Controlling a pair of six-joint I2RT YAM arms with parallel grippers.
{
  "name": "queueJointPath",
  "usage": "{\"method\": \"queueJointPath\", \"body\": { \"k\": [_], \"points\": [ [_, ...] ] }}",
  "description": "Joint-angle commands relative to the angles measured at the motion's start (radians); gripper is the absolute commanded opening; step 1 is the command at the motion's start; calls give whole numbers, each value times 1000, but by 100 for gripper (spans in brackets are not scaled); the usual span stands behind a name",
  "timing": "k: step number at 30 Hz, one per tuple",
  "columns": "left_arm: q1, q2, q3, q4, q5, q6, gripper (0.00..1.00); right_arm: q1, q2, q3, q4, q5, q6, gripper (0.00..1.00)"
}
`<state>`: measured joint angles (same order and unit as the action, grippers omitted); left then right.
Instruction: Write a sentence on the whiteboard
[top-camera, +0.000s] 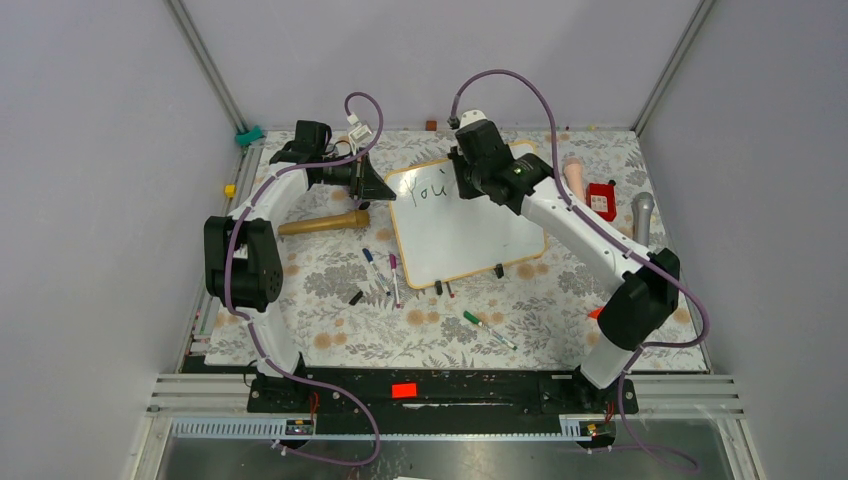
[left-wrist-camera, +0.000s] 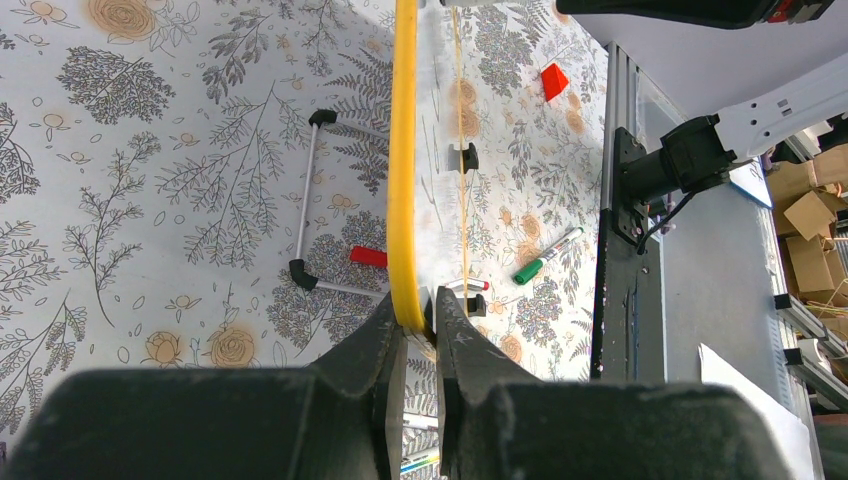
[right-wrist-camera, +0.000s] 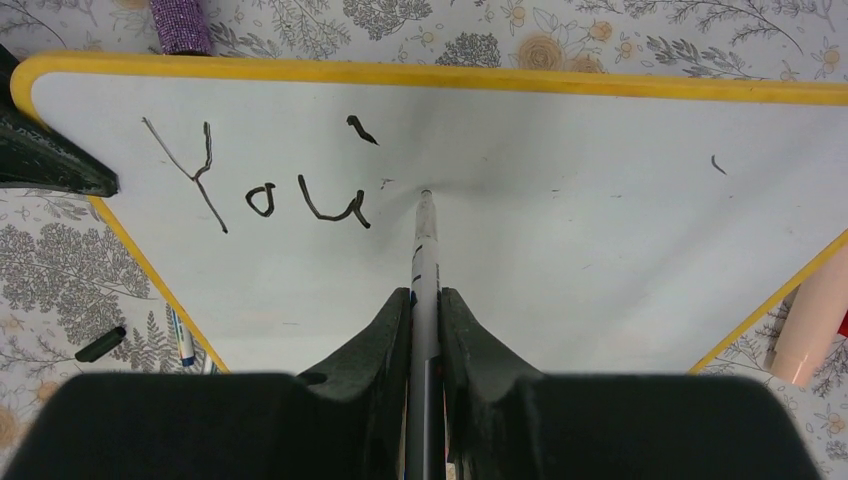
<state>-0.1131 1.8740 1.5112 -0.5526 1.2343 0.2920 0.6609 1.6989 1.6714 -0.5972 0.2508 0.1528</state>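
The whiteboard (top-camera: 470, 225) lies tilted on the floral table, its frame yellow-orange (right-wrist-camera: 400, 72). The sentence (right-wrist-camera: 260, 185) reads "You'" in dark marker at the board's top left; it also shows in the top view (top-camera: 432, 186). My right gripper (right-wrist-camera: 425, 295) is shut on a grey marker (right-wrist-camera: 424, 250) whose tip touches the board just right of the "u". My left gripper (left-wrist-camera: 418, 310) is shut on the whiteboard's frame (left-wrist-camera: 403, 160) at its left corner, seen edge-on. In the top view the left gripper (top-camera: 385, 192) is at the board's upper left and the right gripper (top-camera: 465, 185) is just right of the writing.
Loose markers (top-camera: 380, 270) lie left of the board, a green one (top-camera: 488, 330) in front. A wooden handle (top-camera: 322, 224) lies left. A red box (top-camera: 601, 199), a pink object (top-camera: 575, 176) and a grey microphone (top-camera: 642, 215) sit right. A board stand (left-wrist-camera: 305, 215) lies underneath.
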Motion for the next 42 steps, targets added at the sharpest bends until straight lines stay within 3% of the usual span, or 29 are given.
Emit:
{"method": "queueJointPath", "body": {
  "k": [1,18,42],
  "points": [
    [-47,16,-53,-81,-90,142,0,-12,-29,7,40,23,-11,0],
    [-46,14,-53,-82,-93,142,0,-16,44,78,42,-2,-12,0],
    [-46,12,-58,-81,-91,143,0,-15,-29,-74,39,-13,24,0]
  ]
}}
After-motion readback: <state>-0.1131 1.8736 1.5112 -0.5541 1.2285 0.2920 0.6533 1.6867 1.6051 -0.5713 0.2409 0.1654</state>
